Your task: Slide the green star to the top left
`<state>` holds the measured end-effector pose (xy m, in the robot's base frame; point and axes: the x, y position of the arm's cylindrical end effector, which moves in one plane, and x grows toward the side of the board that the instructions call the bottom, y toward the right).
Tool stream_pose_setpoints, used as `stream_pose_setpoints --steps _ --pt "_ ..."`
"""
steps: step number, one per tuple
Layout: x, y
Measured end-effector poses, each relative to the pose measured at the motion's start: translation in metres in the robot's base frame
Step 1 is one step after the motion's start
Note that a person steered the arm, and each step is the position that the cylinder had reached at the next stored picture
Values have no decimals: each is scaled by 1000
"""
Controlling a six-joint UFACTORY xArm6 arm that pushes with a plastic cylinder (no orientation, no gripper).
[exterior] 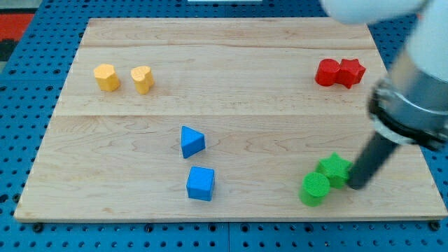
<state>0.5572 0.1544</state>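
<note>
The green star lies near the board's bottom right, touching a green cylinder just below and to its left. My tip is at the star's right side, touching or almost touching it. The dark rod slopes up to the right into the arm's blurred grey body.
A red cylinder and a red star sit together at the top right. Two yellow blocks sit at the top left. A blue triangle and a blue cube are at the lower middle. The wooden board rests on a blue pegboard.
</note>
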Motion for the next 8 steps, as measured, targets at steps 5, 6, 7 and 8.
stream_pose_setpoints --steps 5,6,7,8 --pt "-27 -133" --pt "-96 -139" --pt "-113 -114" --pt "-134 -96"
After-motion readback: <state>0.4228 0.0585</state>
